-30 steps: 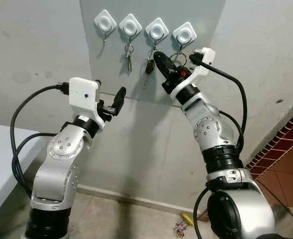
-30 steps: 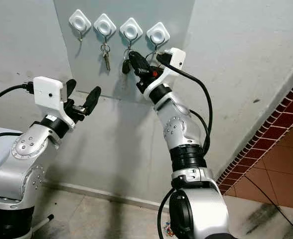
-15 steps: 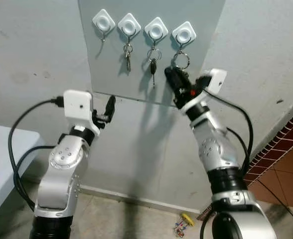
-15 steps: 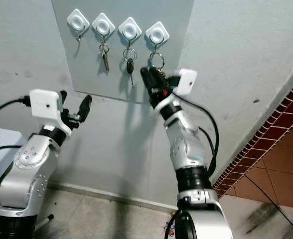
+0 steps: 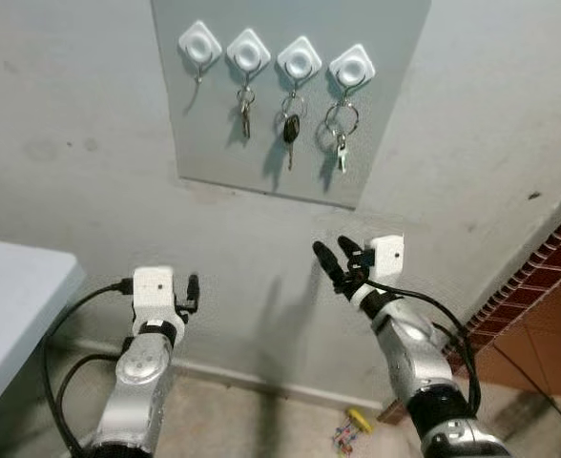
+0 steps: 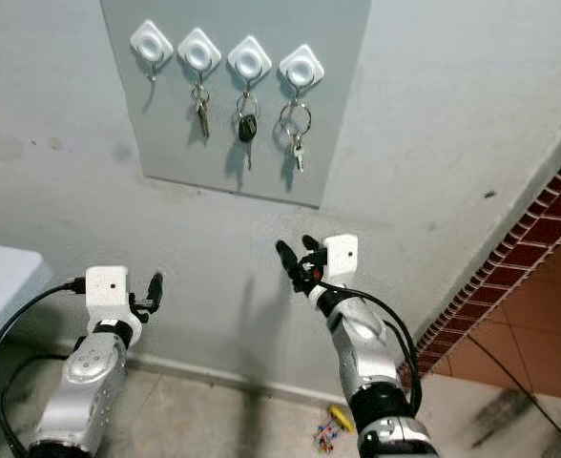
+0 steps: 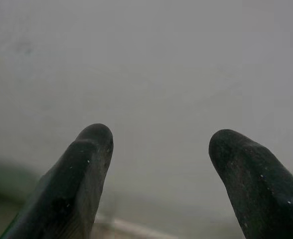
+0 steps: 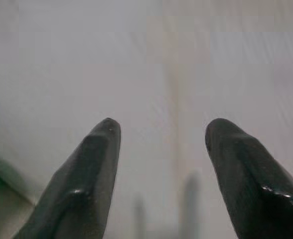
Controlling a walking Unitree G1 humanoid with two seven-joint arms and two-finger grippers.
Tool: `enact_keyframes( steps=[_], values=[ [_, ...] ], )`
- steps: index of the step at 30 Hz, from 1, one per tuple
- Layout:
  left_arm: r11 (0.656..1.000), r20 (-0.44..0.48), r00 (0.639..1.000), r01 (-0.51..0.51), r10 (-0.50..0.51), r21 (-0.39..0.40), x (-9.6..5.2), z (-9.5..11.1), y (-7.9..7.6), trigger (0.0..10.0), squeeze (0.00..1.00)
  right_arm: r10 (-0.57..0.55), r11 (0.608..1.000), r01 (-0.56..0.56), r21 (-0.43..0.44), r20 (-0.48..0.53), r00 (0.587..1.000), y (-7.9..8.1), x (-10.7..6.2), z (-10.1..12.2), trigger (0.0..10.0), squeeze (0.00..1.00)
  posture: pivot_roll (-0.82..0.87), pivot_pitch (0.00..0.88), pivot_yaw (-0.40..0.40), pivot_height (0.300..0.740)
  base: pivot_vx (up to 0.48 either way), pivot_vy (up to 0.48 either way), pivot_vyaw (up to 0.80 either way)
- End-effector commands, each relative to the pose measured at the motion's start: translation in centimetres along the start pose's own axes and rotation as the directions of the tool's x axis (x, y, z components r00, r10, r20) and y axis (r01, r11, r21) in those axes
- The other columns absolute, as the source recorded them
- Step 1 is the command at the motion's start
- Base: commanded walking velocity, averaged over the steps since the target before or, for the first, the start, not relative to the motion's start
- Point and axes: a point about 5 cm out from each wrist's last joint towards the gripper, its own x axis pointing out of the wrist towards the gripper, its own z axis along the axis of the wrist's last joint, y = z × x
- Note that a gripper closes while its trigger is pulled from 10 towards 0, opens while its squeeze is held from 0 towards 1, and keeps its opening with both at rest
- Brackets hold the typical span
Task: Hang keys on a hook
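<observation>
The right gripper [image 5: 336, 260] has its two black fingers [image 8: 89, 169] spread apart and empty, held low and well below the grey panel [image 5: 395, 105] on the far wall. The left gripper [image 7: 159, 164], low on the left, also has its fingers parted around nothing. Up on the panel sit four white hooks. The rightmost hook [image 5: 352, 69] carries the keys [image 5: 340, 129], a ring with a small key dangling from it. The next hook to its left holds a black car key [image 5: 289, 129], the next a smaller key bunch [image 6: 201, 103], and the leftmost hook [image 5: 200, 44] is bare. The hanging looks done. The remaining risk seems slight: if the ring sits only on the hook's tip, it could slip off and drop to the floor.
</observation>
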Motion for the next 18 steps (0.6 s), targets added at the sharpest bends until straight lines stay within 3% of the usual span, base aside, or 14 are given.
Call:
enact_keyframes(
  steps=[1,10,11,12,13,14,18],
  values=[
    [0.997,-0.032,0.999,0.006,-0.004,0.078,-0.4,-2.0,0.0,10.0,0.00,-0.027,1.000,0.029,0.010,-0.110,0.994,-0.7,-1.5,-2.6,10.0,1.00,-0.05,0.000,-0.032,0.740,0.000,0.000,0.00],
    [0.994,-0.017,1.000,0.010,-0.009,0.105,-0.4,-2.7,-0.1,10.0,0.00,-0.034,0.999,0.036,0.012,-0.123,0.992,-0.8,-1.7,-3.2,10.0,1.00,-0.05,0.000,-0.032,0.740,0.000,0.000,0.00],
    [1.000,-0.207,0.978,0.028,-0.025,0.010,-1.8,-6.3,0.0,10.0,0.00,-0.159,0.987,0.154,-0.043,-0.337,0.928,-1.8,-4.9,-7.3,10.0,1.00,-0.06,0.000,-0.022,0.740,0.000,0.000,0.00],
    [1.000,-0.207,0.978,0.028,-0.025,0.010,-1.8,-6.3,0.0,10.0,0.00,-0.159,0.987,0.154,-0.043,-0.337,0.928,-1.8,-4.9,-7.3,10.0,1.00,-0.06,0.000,-0.022,0.740,0.000,0.000,0.00],
    [0.998,-0.317,0.946,0.056,-0.061,-0.025,-3.2,-8.6,-0.4,10.0,0.00,-0.225,0.974,0.209,-0.087,-0.474,0.851,-2.2,-7.8,-10.1,10.0,1.00,-0.07,0.000,-0.016,0.740,0.000,0.000,0.00],
    [0.998,-0.317,0.946,0.056,-0.061,-0.025,-3.2,-8.6,-0.4,10.0,0.00,-0.225,0.974,0.209,-0.087,-0.474,0.851,-2.2,-7.8,-10.1,10.0,1.00,-0.07,0.000,-0.016,0.740,0.000,0.000,0.00],
    [0.997,-0.414,0.907,0.065,-0.078,-0.045,-4.9,-10.8,-0.9,10.0,0.00,-0.233,0.972,0.212,-0.105,-0.588,0.775,-1.8,-10.7,-12.7,10.0,1.00,-0.08,0.000,0.001,0.740,0.000,0.000,0.00]
  ],
)
